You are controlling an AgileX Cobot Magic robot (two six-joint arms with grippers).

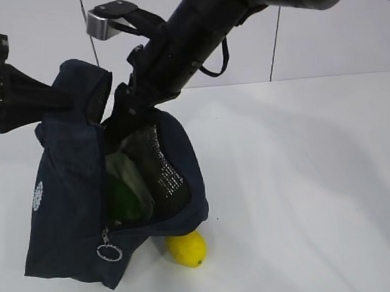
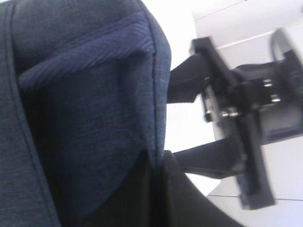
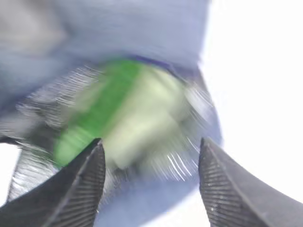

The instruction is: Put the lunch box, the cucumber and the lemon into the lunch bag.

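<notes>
The navy lunch bag (image 1: 70,196) rests on the table, its mouth open toward the right. My left gripper (image 1: 56,96) is shut on the bag's upper flap; in the left wrist view the fabric (image 2: 85,104) shows, pinched at the jaws (image 2: 158,158). The right gripper (image 1: 121,111) sits at the bag's mouth, open with nothing between its fingers (image 3: 151,156). Inside, against the foil lining (image 1: 159,166), lie the green cucumber (image 1: 121,199) (image 3: 94,118) and the pale-lidded lunch box (image 1: 124,168) (image 3: 147,118), blurred in the right wrist view. The yellow lemon (image 1: 187,249) rests on the table by the bag's lower corner.
The white table (image 1: 307,198) stretches to the right of the bag. A metal ring pull (image 1: 109,251) dangles from the bag's zipper. The right arm (image 1: 193,38) crosses the upper middle of the scene. The right gripper's body (image 2: 236,118) shows in the left wrist view.
</notes>
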